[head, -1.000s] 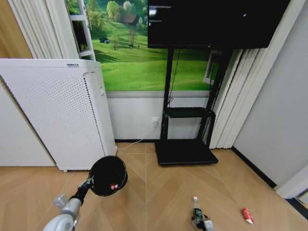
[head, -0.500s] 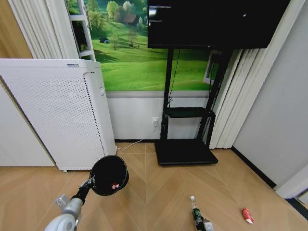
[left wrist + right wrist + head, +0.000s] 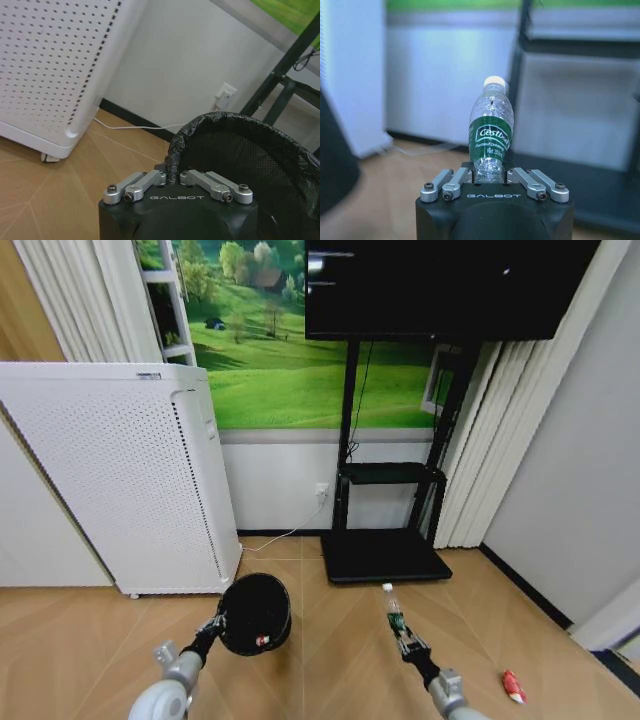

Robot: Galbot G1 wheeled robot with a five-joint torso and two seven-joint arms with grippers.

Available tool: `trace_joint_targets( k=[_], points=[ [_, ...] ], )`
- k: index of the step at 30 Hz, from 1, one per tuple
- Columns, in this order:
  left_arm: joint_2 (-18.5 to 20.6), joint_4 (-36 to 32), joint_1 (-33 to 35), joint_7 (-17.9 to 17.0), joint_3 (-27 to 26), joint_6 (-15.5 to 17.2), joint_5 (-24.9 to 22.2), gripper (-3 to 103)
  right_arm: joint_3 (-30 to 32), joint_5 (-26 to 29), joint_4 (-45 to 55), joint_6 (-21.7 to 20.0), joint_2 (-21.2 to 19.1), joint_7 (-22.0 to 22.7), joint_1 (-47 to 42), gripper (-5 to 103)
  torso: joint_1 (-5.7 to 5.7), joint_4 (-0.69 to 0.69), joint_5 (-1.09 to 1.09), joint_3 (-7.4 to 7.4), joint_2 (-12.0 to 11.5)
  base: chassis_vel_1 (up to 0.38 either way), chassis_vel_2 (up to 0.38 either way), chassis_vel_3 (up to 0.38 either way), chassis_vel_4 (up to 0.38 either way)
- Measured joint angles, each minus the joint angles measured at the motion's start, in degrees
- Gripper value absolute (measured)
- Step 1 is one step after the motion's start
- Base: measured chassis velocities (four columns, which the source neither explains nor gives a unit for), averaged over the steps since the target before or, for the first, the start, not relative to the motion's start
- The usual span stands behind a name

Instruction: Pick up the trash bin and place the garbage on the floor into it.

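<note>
Two tools raised above the floor: left tool (image 3: 173,176) clamped on the rim of the trash bin (image 3: 255,612), a red-and-white scrap (image 3: 262,641) inside; right tool (image 3: 492,176) closed on the bottle (image 3: 394,618), cap forward. Red wrapper (image 3: 514,686) lying on floor (image 3: 330,640) far right.

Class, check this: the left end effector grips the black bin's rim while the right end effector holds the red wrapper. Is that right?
Not quite. The right end effector holds the green-labelled bottle, as the right wrist view shows. The red wrapper lies on the floor. The left end effector does grip the black bin by its rim.
</note>
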Motion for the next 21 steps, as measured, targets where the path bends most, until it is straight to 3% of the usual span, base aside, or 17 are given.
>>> trace_joint_targets(
  k=[4,9,10,17,19,21],
  points=[
    [3.0,3.7,-4.6,0.2,4.6,0.2,-0.1,6,-0.5,-0.9,4.2,5.0,-0.5,-1.9,-0.7,25,0.00,0.00,-0.03,0.01,0.0,0.000,0.000,0.000,0.000],
    [6.2,7.7,-10.7,1.5,10.4,0.2,-0.9,6,-0.9,-1.2,7.8,6.2,-0.2,-2.9,-1.8,25,0.00,0.00,-0.02,0.01,0.0,0.000,0.000,0.000,0.000],
    [7.0,9.8,-14.3,2.0,14.0,0.2,-1.2,6,-1.5,-1.2,8.9,6.4,0.2,-4.2,-2.0,25,0.00,-0.01,-0.03,0.01,0.0,0.000,0.000,0.000,0.000],
    [5.4,14.5,-24.1,1.9,24.3,0.2,-2.8,6,-4.3,-5.4,7.0,8.2,2.5,-6.1,-0.1,25,0.01,-0.01,-0.01,0.01,0.0,0.000,0.000,0.000,0.000],
    [3.2,17.6,-30.1,2.0,30.6,0.2,-3.0,6,-5.4,-6.3,6.9,8.5,2.7,-7.0,0.0,25,0.00,-0.01,0.00,0.01,0.0,0.000,0.000,0.000,0.000],
    [2.2,19.0,-32.1,2.0,33.1,0.2,-3.0,6,-5.6,-6.5,6.9,8.8,2.7,-7.4,0.0,25,0.00,-0.01,0.00,0.01,0.0,0.000,0.000,0.000,0.000]
  ],
)
